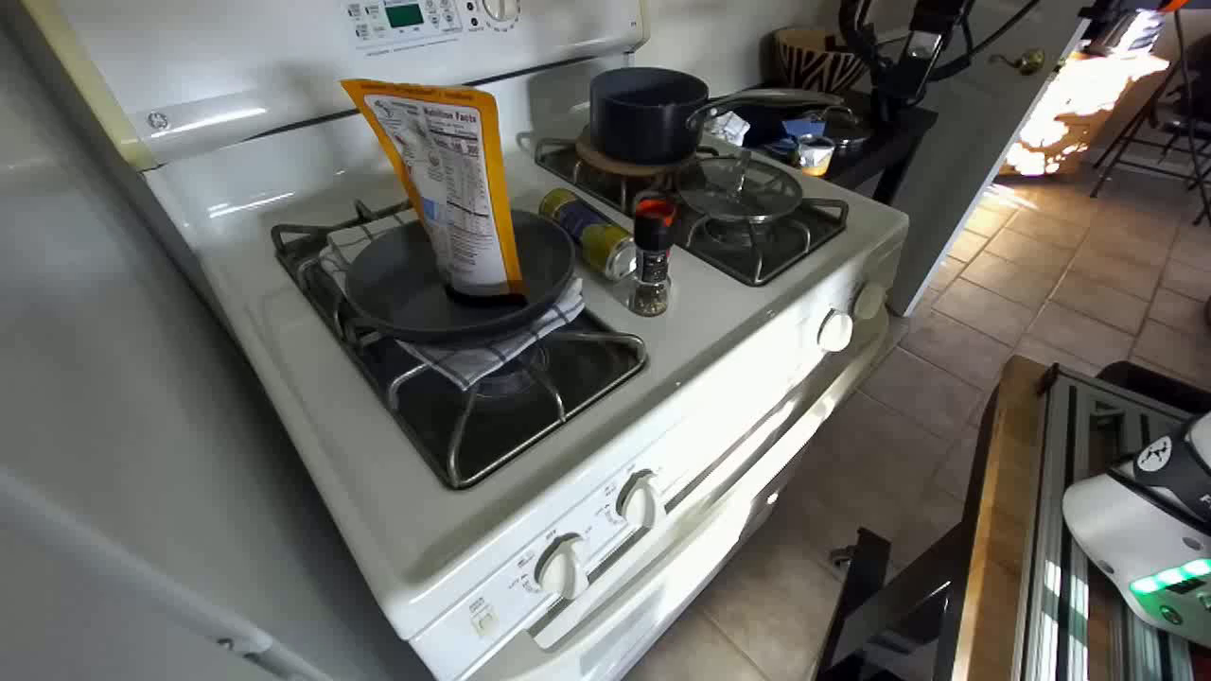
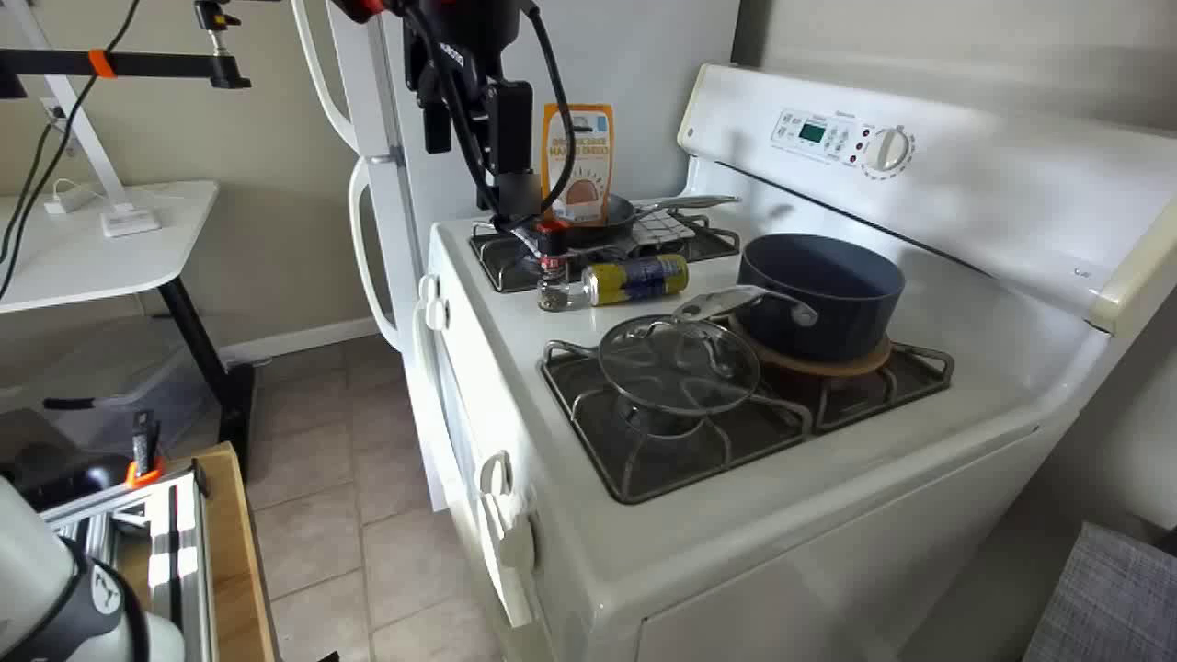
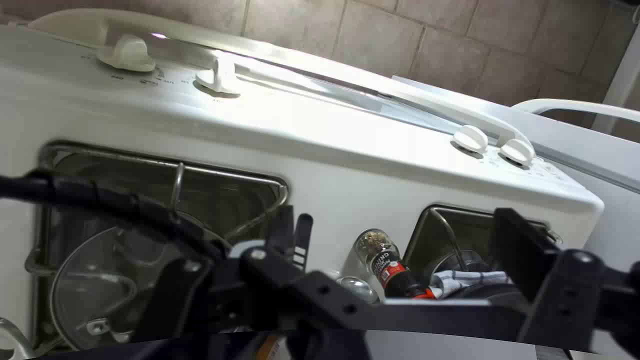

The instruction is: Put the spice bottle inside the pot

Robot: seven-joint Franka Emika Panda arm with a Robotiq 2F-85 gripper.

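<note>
The spice bottle, a clear glass grinder with a dark label, red band and red-black cap, stands upright on the white stove top between the burners in both exterior views (image 1: pixel 653 260) (image 2: pixel 553 268) and the wrist view (image 3: pixel 390 267). The dark blue-black pot stands on a round wooden board on a back burner in both exterior views (image 1: pixel 646 118) (image 2: pixel 818 303); it is not identifiable in the wrist view. My gripper (image 2: pixel 478 165) is open and empty above the stove's front side. In the wrist view the bottle shows between the spread fingers (image 3: pixel 400 225), apart from them.
A yellow can (image 1: pixel 587 232) (image 2: pixel 639 279) lies right beside the bottle. An orange packet (image 1: pixel 464 189) (image 2: pixel 581 175) stands in a grey pan (image 1: pixel 393 284) on a checked towel. A glass lid (image 2: pixel 680 363) (image 1: pixel 743 189) rests on the front burner; the pot's handle (image 2: pixel 731 302) reaches toward it.
</note>
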